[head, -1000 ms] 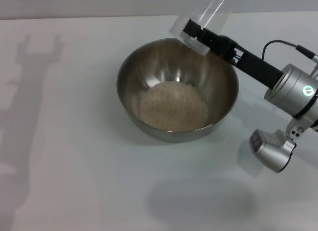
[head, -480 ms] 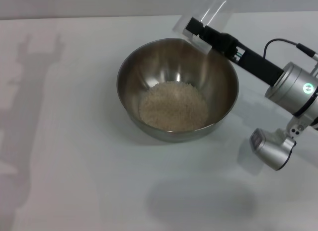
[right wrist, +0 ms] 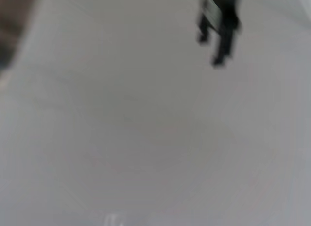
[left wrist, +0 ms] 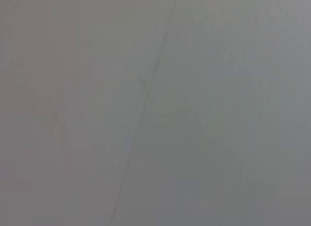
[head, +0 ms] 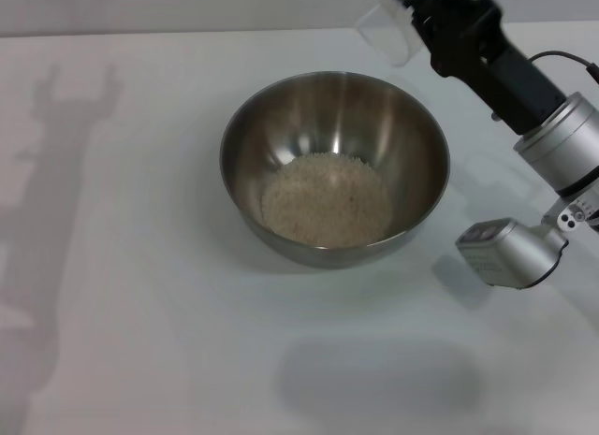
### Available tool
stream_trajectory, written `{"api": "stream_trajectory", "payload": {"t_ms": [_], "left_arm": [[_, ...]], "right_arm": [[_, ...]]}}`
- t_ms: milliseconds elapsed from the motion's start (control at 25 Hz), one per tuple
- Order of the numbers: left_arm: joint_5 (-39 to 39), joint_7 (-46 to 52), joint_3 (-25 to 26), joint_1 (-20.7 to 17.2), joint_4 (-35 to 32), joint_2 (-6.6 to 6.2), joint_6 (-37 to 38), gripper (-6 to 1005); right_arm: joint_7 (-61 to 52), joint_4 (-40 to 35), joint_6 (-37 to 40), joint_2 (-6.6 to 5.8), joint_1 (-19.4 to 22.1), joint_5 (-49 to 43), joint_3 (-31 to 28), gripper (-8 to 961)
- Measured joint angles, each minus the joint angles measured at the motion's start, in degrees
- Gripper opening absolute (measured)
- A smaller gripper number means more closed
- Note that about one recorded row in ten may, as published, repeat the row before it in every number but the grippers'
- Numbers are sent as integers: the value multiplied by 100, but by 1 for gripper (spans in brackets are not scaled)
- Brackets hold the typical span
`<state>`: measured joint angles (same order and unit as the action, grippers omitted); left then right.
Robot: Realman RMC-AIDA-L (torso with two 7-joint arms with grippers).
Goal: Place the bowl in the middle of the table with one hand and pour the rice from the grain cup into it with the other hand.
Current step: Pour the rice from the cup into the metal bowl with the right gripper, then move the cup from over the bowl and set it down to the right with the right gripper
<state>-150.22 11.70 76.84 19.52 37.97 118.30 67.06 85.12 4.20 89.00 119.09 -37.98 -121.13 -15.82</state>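
The steel bowl [head: 334, 164] stands on the white table [head: 140, 341] near its middle, with a mound of rice [head: 326, 199] in its bottom. My right gripper [head: 417, 7] is shut on the clear grain cup [head: 387, 31] and holds it tilted in the air, beyond the bowl's far right rim. No rice shows in the cup. My left gripper is out of the head view. It shows far off in the right wrist view [right wrist: 211, 48], raised above the table, its two black fingers apart and empty.
The left arm's shadow [head: 56, 173] lies along the table's left side. The right arm's wrist camera housing [head: 510, 253] hangs low just right of the bowl. The left wrist view shows only bare grey surface.
My right gripper has lifted the grain cup up and to the right, away from over the bowl's rim. The bowl and rice have not moved.
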Motion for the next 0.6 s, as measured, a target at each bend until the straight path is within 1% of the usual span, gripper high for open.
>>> {"api": "stream_trajectory", "payload": {"t_ms": [120,160,200,320,360,400,520,560,600], "left_arm": [[-4,-3,-2,8,0,0,24,843],[-4,-11,-5,13,0,0,50,843],[-4,-11,-5,13,0,0,50,843],[-7,-15,-10,22,0,0,72,843],[-8,-26,-11,30,0,0,73,843],[-8,-26,-11,30,0,0,73,844],[-17,-39,-12,34,-1,0,73,844],[-22,-39,-12,34,0,-1,73,844],[-22,-39,-12,34,0,-1,73,843]], "right_arm": [[-710,308,21,10,95,368,-1,13],[-1230,555,44,17,173,641,-8,13],[-1230,555,44,17,173,641,-8,13],[-2150,932,81,26,289,1105,-123,13],[-2780,1237,90,33,373,1403,-360,13],[-2780,1237,90,33,373,1403,-360,13],[-3743,1649,77,37,532,1729,-806,13],[-4603,1937,-8,37,719,1864,-1088,13],[-4603,1937,-8,37,719,1864,-1088,14]]}}
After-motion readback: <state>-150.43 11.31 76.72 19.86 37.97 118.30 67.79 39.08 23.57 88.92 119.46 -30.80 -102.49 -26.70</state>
